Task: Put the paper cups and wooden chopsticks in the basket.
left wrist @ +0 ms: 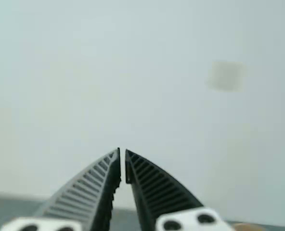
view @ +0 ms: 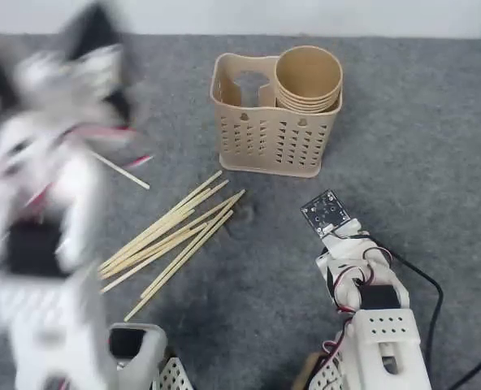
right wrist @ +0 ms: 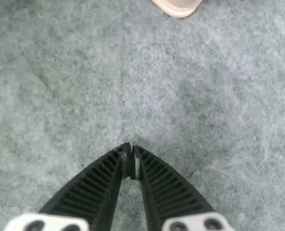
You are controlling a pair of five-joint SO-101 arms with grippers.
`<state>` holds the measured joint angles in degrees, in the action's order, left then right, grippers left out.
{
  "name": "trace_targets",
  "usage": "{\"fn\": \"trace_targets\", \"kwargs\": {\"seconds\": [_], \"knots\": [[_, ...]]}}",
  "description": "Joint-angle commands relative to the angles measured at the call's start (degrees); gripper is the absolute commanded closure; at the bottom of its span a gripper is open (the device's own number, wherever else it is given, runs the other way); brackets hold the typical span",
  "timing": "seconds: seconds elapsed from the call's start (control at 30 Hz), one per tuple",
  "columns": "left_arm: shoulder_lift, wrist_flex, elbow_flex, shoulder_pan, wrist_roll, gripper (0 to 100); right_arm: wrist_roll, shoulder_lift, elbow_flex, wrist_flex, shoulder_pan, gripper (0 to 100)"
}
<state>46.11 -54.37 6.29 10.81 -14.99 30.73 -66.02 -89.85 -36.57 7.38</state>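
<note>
Grey felt [view: 435, 146] covers the table. At 12 o'clock stands the basket [view: 265, 138], with the stacked paper cups [view: 308, 77] in its 3 o'clock compartment. The wooden chopsticks [view: 171, 236] lie loose on the felt at 7 o'clock from the basket. At 9 o'clock the left arm [view: 54, 162] is a blur, hard to read. The left gripper [left wrist: 122, 159] faces a pale wall, jaws closed to a thin slit, holding nothing. The right gripper [right wrist: 131, 154] is closed too, over felt, a basket corner cut off beyond it.
</note>
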Motion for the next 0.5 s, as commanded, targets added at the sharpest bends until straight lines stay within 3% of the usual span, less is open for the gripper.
{"fn": "trace_targets", "kwargs": {"seconds": [0.0,0.13,0.23,0.47], "knots": [[8.44,-8.97,2.42,20.84,0.88,99,0.53,-1.54,0.79,-0.92,0.48,99.1],[14.68,-6.77,17.98,37.45,0.88,99,0.53,-1.45,2.99,-4.09,4.26,99.1],[18.90,0.88,35.30,44.57,1.14,99,0.53,-1.54,8.70,-10.86,8.40,99.1],[28.84,22.86,73.98,48.79,8.18,99,1.05,-0.84,30.15,-26.24,15.60,99.1]]}}
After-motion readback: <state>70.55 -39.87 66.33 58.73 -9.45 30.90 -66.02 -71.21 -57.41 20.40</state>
